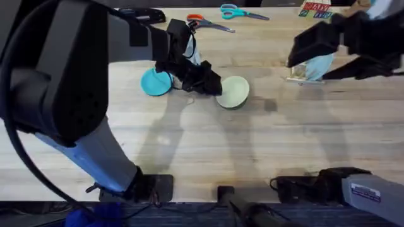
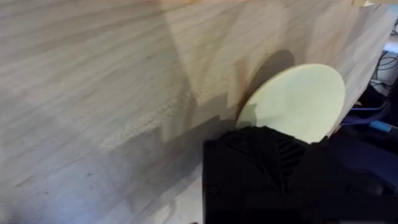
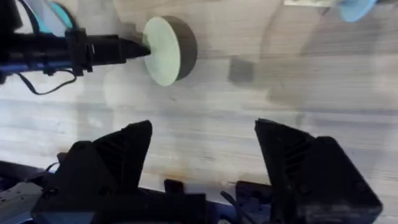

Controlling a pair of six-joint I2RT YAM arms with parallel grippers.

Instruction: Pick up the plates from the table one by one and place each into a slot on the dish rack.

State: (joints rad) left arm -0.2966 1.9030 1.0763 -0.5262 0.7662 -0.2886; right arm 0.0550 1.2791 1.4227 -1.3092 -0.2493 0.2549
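Plates first: your pale yellow plate (image 1: 233, 92) is tipped up on edge off the table (image 1: 252, 145), just right of the turquoise plate (image 1: 154, 82), which lies flat. Your left gripper (image 1: 211, 85) is at its rim; whether it pinches, you cannot tell. Your right gripper (image 3: 204, 149) hangs spread apart, well right of the turquoise plate, above the dish rack (image 1: 306, 74) with the pale blue plate (image 1: 319, 65).

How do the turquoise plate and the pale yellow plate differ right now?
The turquoise plate lies flat on the table, partly hidden behind the left arm; the pale yellow plate is tipped up on its edge. The left tool is at the pale yellow plate's rim, while nothing grips the turquoise plate. Turquoise sits to the left, yellow nearer the middle. Both are small, plain and round.
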